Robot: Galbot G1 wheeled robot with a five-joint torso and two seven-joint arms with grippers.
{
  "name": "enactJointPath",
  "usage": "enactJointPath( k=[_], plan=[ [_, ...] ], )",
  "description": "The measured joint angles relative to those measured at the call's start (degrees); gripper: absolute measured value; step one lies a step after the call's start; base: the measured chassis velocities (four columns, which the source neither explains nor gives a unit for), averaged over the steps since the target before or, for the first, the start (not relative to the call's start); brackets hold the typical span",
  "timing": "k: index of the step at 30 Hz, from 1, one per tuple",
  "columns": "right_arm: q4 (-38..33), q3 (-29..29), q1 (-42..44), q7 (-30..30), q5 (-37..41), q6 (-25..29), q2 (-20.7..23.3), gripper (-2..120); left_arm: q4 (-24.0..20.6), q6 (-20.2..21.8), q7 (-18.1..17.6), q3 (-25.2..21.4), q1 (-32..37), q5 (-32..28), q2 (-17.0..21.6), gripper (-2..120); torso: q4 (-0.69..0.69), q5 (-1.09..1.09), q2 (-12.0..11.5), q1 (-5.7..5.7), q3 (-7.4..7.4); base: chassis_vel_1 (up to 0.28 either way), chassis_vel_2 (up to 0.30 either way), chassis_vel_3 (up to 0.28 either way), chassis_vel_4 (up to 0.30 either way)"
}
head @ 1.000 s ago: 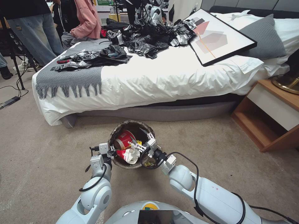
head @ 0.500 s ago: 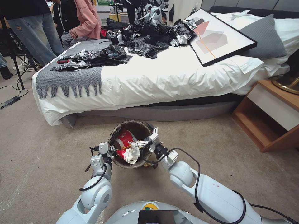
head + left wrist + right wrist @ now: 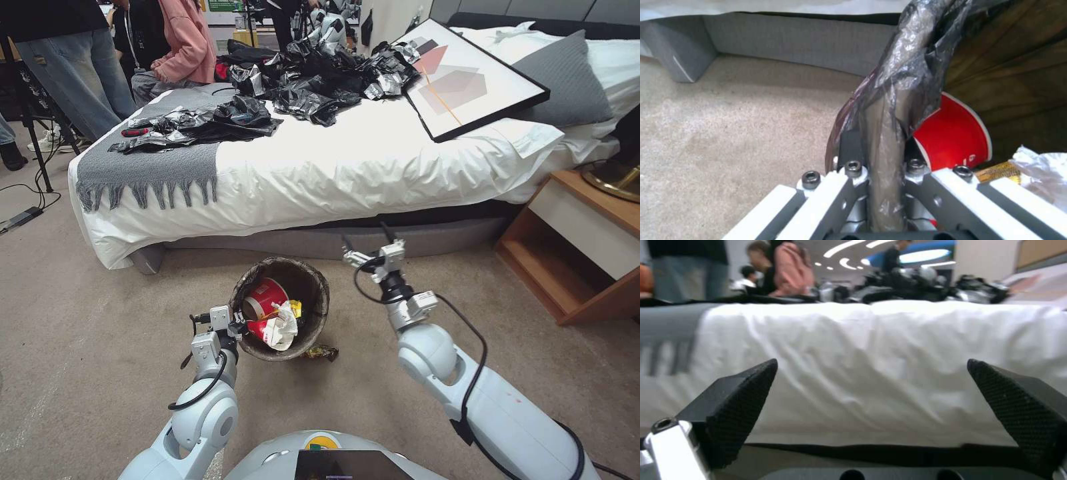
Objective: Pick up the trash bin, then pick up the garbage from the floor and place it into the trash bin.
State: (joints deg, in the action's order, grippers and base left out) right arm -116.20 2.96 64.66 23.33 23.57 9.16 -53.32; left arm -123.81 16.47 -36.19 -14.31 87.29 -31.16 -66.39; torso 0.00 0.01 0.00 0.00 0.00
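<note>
**Left gripper holds the bin rim, right gripper is wide and empty above the floor**

Left gripper [image 3: 235, 328] is clamped on the near left rim of the trash bin [image 3: 313, 293]; in the left wrist view its fingers [image 3: 851, 150] sit on both sides of the bag-covered rim [image 3: 889, 110]. The left arm is bent low, with the forearm pointing forward to the bin.

The bin is tilted toward the robot, so its mouth is visible. Inside it lie a red paper cup [image 3: 265, 299], a second red-and-white cup [image 3: 261, 329] and a white tissue [image 3: 285, 325]. A gold foil wrapper [image 3: 320, 351] lies on the carpet just beside the bin's near right side, touching or almost touching it.

The right gripper [image 3: 368, 256] is raised to the right of the bin, apart from its rim, and it points at the side of the bed [image 3: 373, 167]. Its two black fingertips [image 3: 740, 396] are spread wide with nothing between them. The right arm is stretched forward and upward from the shoulder.

The bed base runs close behind the bin. A wooden nightstand [image 3: 580, 247] stands far on the right. Between them the carpet [image 3: 100, 333] is open on both sides of the robot.
</note>
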Motion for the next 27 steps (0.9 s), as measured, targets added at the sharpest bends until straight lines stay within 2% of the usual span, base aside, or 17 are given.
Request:
enactJointPath(
  k=[5,9,13,15,27],
  plan=[
    [1.5,6.3,7.5,1.9,-5.3,-0.3,-0.8,100,0.0,-0.1,0.0,-0.2,0.0,0.1,-0.1,0,0.00,-0.01,0.0,0.00,0.00,0.000,0.000,0.000,0.000],
    [3.1,8.3,11.4,2.0,-8.2,0.3,-2.1,100,0.0,-0.2,0.0,-0.3,-0.1,0.1,0.0,0,-0.02,0.00,0.0,0.00,0.00,0.000,0.000,0.000,0.000],
    [4.1,9.3,13.5,2.1,-9.8,0.9,-3.3,100,0.1,-0.2,-0.1,-0.4,-0.2,0.0,0.0,0,-0.01,-0.01,0.0,0.00,0.00,0.000,0.000,0.000,0.000],
    [5.2,10.3,16.3,2.1,-11.8,1.7,-5.4,100,0.3,-0.2,-0.1,-0.5,-0.3,-0.1,0.1,0,0.00,-0.01,0.0,0.00,0.00,0.000,0.000,0.000,0.000],
    [6.0,9.6,17.3,2.2,-13.6,2.2,-7.7,100,0.4,-0.3,-0.4,-0.5,-0.6,-1.3,0.2,0,0.00,-0.02,0.0,0.00,0.00,0.000,0.000,0.000,0.000]
  ],
)
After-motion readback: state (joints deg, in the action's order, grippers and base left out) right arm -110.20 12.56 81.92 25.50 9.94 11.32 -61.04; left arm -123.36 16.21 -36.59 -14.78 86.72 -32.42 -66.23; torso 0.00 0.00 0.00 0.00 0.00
